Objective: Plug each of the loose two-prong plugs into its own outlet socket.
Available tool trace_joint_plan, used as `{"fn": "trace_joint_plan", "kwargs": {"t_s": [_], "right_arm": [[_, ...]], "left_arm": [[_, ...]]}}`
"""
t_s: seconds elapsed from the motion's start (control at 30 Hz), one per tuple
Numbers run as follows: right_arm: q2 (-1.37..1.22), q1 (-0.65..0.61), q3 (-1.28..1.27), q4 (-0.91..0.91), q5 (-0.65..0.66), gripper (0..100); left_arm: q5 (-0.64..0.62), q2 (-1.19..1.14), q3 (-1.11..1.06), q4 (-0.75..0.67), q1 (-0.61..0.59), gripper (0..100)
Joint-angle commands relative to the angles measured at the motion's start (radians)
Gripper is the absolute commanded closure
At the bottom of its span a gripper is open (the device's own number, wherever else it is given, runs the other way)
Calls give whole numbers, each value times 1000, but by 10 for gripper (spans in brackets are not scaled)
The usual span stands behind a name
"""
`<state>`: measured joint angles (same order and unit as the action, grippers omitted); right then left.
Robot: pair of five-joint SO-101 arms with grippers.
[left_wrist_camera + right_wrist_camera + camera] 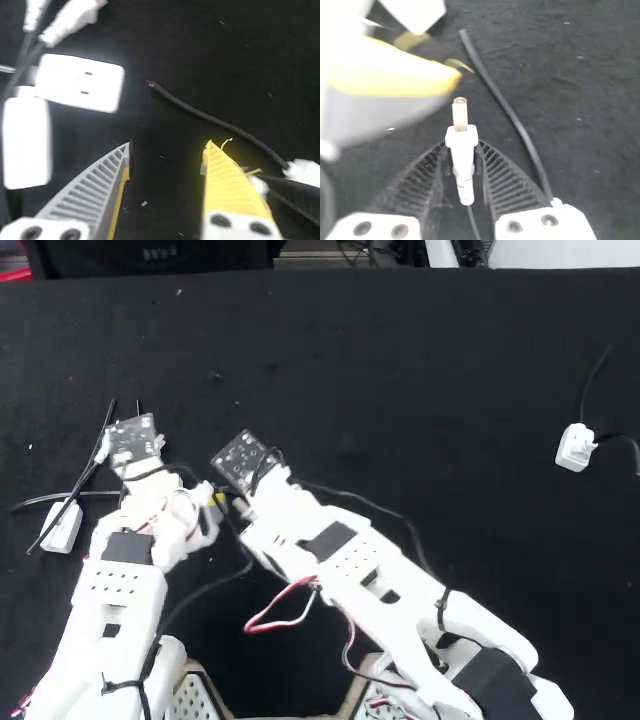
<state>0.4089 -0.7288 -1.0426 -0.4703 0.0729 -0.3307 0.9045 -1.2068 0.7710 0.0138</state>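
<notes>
Black table [400,360]: right gripper [462,146] fingers [505,180] pinch a white plug [461,134].

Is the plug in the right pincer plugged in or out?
Out. The plug, clamped in the right pincer, has its prong end bare above the black table, inside no socket.

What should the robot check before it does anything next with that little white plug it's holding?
1. Right tool grips the white plug firmly: ok.
2. Its prong points away from the tool: ok.
3. Left tool open, holding nothing: ok.
4. Outlet socket slots visible and free: ok.
5. Plug lined up with those slots: cannot tell.
6. Other plug, lying far off by itself, plugged in: ok.
</notes>
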Motion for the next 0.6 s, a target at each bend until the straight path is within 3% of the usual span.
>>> {"fn": "trace_joint_plan", "kwargs": {"t_s": [0.0,0.57], "right_arm": [[2,-29,1,31,-14,988],[2,-92,-12,31,-14,988]], "left_arm": [[-9,6,54,-15,31,766],[-8,8,62,-109,31,766]]}}
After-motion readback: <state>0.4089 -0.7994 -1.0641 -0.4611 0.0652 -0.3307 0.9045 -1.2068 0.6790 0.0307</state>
